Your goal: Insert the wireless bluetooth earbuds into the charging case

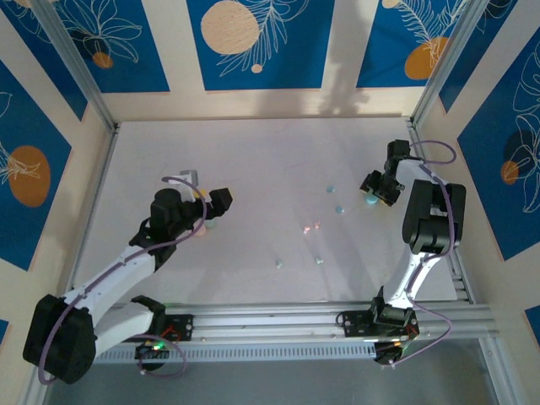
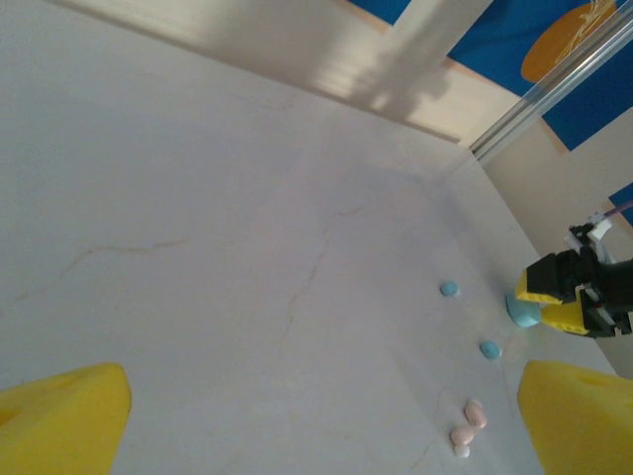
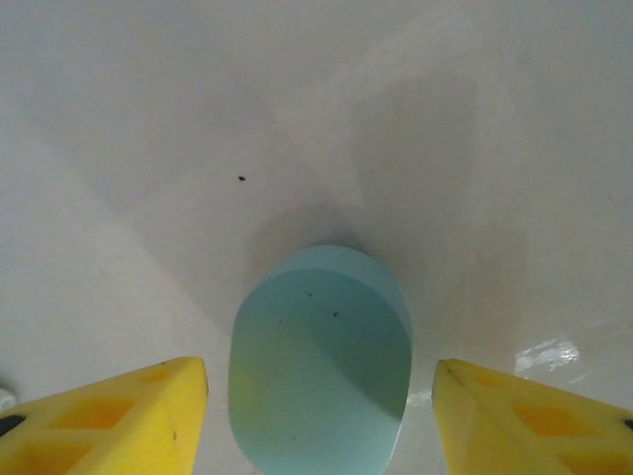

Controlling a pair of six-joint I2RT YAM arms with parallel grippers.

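On the white table (image 1: 253, 152) no bud is in yet: the wireless bluetooth earbuds (image 1: 339, 208) lie scattered loose, the right gripper (image 3: 316, 396) straddles the mint charging case (image 3: 321, 366) with jaws part-open, not yet touching it, and the left gripper (image 2: 323, 381) hangs wide open, empty.

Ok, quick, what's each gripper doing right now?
Left gripper: open, empty.
Right gripper: open, jaws either side of the blue case, not touching it.
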